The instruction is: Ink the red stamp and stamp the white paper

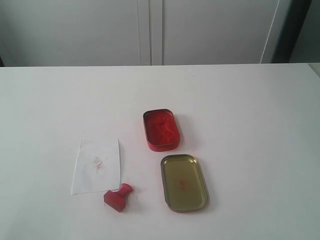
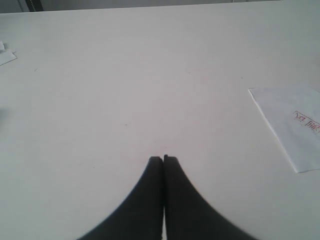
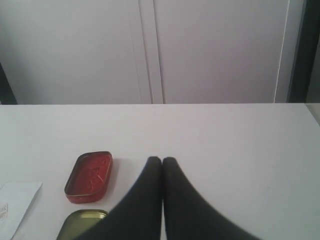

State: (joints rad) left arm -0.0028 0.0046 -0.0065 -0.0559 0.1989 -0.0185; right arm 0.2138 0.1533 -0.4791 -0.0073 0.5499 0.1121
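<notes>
I see the left end effector (image 2: 163, 159) clenched empty, the thin wrinkled white paper sheet (image 1: 96, 166) lower left in the exterior frame, the small red plastic stamp (image 1: 118, 197) tipped over at its lower-right corner, and the right end effector (image 3: 161, 160) likewise clenched empty.

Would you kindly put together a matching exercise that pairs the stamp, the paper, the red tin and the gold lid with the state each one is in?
Things:
1. red stamp
2. white paper
3. red tin
4. gold lid

States:
A. bears a faint red imprint
B. open, filled with red
C. tipped over at the paper's corner
D. hollow side up, small red smear inside

Pairs: 1-C, 2-A, 3-B, 4-D.
</notes>
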